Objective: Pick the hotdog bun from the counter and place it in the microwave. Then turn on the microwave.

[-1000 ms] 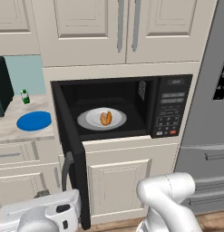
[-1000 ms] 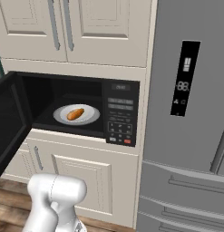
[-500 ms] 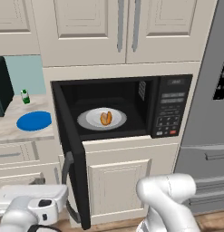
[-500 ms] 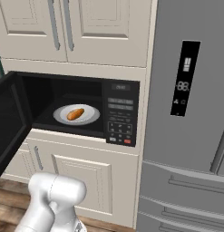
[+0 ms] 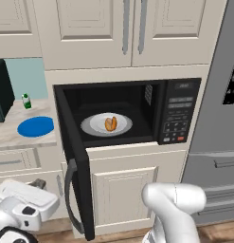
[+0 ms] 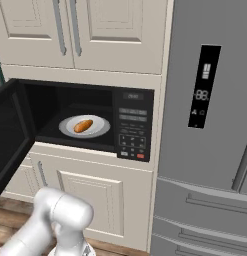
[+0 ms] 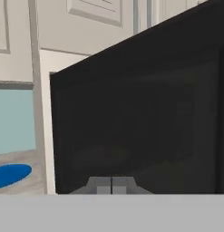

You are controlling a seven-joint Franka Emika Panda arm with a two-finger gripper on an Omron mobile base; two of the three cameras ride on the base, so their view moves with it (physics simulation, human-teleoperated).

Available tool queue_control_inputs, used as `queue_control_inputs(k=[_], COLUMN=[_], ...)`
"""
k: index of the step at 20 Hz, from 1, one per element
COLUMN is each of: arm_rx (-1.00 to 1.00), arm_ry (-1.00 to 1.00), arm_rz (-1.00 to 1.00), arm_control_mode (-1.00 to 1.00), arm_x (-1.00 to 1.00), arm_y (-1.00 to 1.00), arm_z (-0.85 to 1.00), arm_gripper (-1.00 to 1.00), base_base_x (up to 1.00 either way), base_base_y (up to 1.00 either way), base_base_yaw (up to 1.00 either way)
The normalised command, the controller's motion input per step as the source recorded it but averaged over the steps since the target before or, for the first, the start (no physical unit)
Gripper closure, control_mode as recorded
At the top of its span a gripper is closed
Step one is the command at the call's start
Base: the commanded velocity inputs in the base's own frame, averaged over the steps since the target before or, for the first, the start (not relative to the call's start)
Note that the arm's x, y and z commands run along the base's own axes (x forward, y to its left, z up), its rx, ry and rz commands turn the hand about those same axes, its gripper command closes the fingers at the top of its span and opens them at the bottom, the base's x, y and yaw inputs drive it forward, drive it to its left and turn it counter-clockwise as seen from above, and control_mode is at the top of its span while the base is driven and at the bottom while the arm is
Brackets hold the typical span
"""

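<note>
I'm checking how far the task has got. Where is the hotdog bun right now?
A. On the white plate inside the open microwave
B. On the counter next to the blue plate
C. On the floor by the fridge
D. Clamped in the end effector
A: the hotdog bun lies on the white plate inside the microwave, whose door hangs open.
</note>
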Motion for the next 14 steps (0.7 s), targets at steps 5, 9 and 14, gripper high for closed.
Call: queue_control_inputs(k=[5, 9, 14], arm_rx=[-0.01, -0.04, -0.09], arm_ry=[0.0, 0.0, -0.01], arm_rz=[-0.39, -0.34, -0.24], arm_control_mode=[-1.0, -1.0, -1.0], arm_x=[0.0, 0.04, 0.2], arm_y=[0.0, -0.05, -0.14], arm_z=[0.0, 0.0, 0.0], arm_gripper=[1.0, 1.0, 1.0], base_base_x=[0.0, 0.0, 0.0], base_base_y=[0.0, 0.0, 0.0], base_base_yaw=[0.0, 0.0, 0.0])
